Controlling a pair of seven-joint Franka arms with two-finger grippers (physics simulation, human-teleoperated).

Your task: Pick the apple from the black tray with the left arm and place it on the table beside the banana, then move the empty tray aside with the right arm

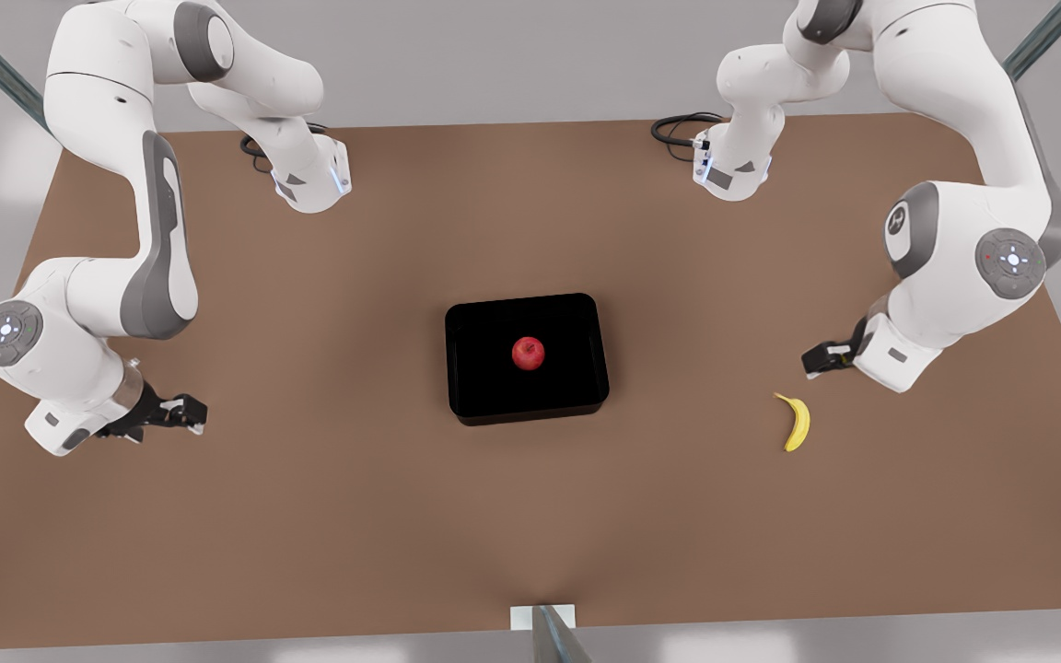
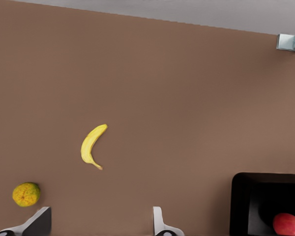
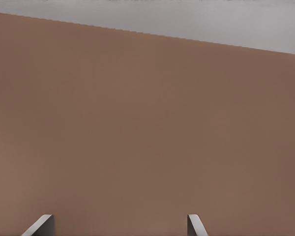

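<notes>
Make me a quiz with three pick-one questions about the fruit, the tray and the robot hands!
1. Where is the apple?
A. in the black tray
B. beside the banana
C. in a gripper

2. How many fruits does the left wrist view show?
A. one
B. two
C. three

3. How are the left gripper and right gripper?
A. both holding fruit
B. both open, holding nothing
C. one gripping the tray

Answers: 1 A, it sits mid-tray. 2 C, banana, apple and a yellow-green fruit. 3 B, each wrist view shows fingers spread over bare table.
</notes>
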